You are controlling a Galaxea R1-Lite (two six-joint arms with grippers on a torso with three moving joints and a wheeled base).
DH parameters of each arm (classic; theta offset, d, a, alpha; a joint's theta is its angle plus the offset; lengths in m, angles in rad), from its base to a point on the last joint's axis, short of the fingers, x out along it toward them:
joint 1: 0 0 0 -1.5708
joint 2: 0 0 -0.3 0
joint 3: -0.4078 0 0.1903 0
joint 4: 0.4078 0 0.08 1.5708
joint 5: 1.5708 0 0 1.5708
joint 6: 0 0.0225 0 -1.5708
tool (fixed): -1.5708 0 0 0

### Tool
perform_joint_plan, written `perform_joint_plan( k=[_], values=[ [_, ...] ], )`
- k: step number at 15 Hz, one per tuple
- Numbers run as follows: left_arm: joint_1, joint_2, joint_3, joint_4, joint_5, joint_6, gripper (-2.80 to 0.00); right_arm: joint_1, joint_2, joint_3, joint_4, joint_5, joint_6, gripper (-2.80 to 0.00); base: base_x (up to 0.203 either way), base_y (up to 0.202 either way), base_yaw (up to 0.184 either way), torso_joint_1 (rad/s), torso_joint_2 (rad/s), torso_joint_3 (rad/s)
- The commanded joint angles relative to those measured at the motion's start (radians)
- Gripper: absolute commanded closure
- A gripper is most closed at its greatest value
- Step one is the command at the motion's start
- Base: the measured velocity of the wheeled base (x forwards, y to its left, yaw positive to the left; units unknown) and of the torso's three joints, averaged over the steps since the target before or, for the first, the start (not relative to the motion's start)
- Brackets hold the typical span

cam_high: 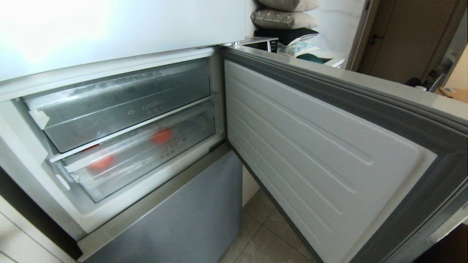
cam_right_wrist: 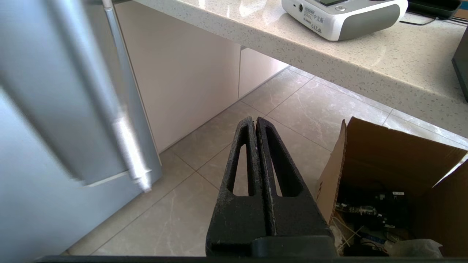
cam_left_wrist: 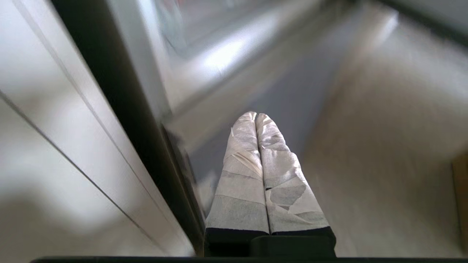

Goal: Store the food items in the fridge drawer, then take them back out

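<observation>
The fridge drawer (cam_high: pixel 146 160), a clear bin, sits pushed into the open fridge compartment below the bin printed coolBox (cam_high: pixel 120 106). Two food items show through its frosted front as blurred patches, an orange-red one (cam_high: pixel 161 136) toward the right and a red one (cam_high: pixel 101 162) toward the left. Neither arm appears in the head view. My left gripper (cam_left_wrist: pixel 255 116), its fingers wrapped in white tape, is shut on nothing and hangs low beside the fridge's grey-blue lower panel (cam_left_wrist: pixel 292 95). My right gripper (cam_right_wrist: pixel 255 120) is shut and empty above the tiled floor.
The fridge door (cam_high: pixel 329 160) stands swung open to the right, its white inner liner facing me. An open cardboard box (cam_right_wrist: pixel 395 182) sits on the floor by the right gripper, under a stone counter (cam_right_wrist: pixel 329 47) holding a white device (cam_right_wrist: pixel 343 14).
</observation>
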Motion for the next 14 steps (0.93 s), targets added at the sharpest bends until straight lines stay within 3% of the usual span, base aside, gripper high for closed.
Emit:
perform_joint_plan(
  k=[1,3,6,9,11,14],
  values=[
    [0.001,-0.005,0.055,0.01,-0.022,0.002,0.0,0.0,0.0,0.0,-0.001,0.0,0.0,0.0,0.0,0.0,0.0,0.0,0.0,0.0],
    [-0.011,-0.005,0.056,0.081,-0.057,-0.006,0.0,0.0,0.0,0.002,-0.001,-0.003,-0.002,0.0,0.0,0.0,0.0,0.0,0.0,0.0],
    [-0.049,-0.012,0.051,0.086,-0.055,-0.008,0.0,0.0,0.0,-0.017,0.0,-0.006,-0.007,0.0,0.0,0.0,0.0,0.0,0.0,0.0],
    [-0.05,-0.01,0.041,0.104,-0.051,0.053,0.0,0.0,0.076,-0.17,0.058,0.009,0.03,0.0,0.0,0.0,0.0,0.0,0.0,0.0],
    [-0.051,0.027,0.045,0.131,-0.051,0.092,0.0,0.002,0.23,-0.262,0.087,0.077,0.048,0.0,0.0,0.0,0.0,0.0,0.0,0.0],
    [-0.07,-0.044,0.052,0.143,-0.052,0.111,0.0,0.005,0.408,-0.382,0.093,0.311,0.09,0.0,0.0,0.0,0.0,0.0,0.0,0.0]
  ],
)
